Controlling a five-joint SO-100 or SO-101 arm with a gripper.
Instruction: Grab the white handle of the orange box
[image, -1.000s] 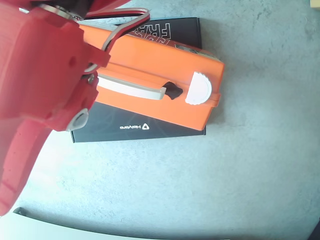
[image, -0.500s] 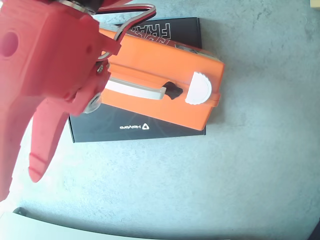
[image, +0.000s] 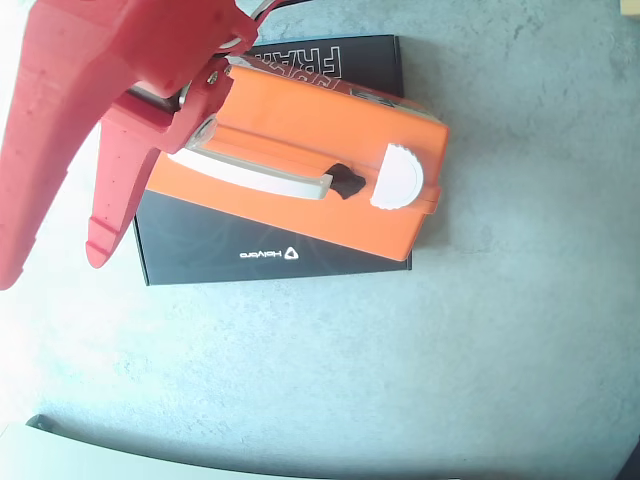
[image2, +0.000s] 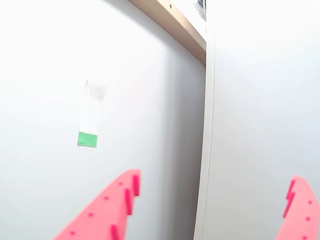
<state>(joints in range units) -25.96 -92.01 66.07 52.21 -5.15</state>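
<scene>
The orange box (image: 300, 170) is a glossy, hard plastic case, rectangular with rounded corners, lying tilted across a flat matte black box (image: 200, 245) that carries white lettering and a small white logo; both rest on a mottled grey, stone-like surface (image: 500, 350). Along the top of the orange case runs the white handle (image: 265, 180), a slim smooth bar with a bent end that meets a black pivot (image: 348, 182) near the middle of the case. Just to the right of that pivot in the overhead view sits a white half-round latch (image: 398, 177) with a ribbed edge. The handle's left end passes under the red arm and is hidden there. The arm is matte red printed plastic, broad and blurred because it is close to the overhead camera; it enters from the upper left corner and reaches down over the left end of the case, with one long tapered red finger (image: 115, 190) hanging past the case's left edge over the black box and the surface. In the wrist view the gripper (image2: 212, 210) points at a pale wall with a wooden strip (image2: 175, 22) and a white tag with a green end (image2: 88, 125); its two pink-red toothed fingers (image2: 112, 210) stand wide apart at the bottom corners with nothing between them, so the jaws are spread and hold nothing.
</scene>
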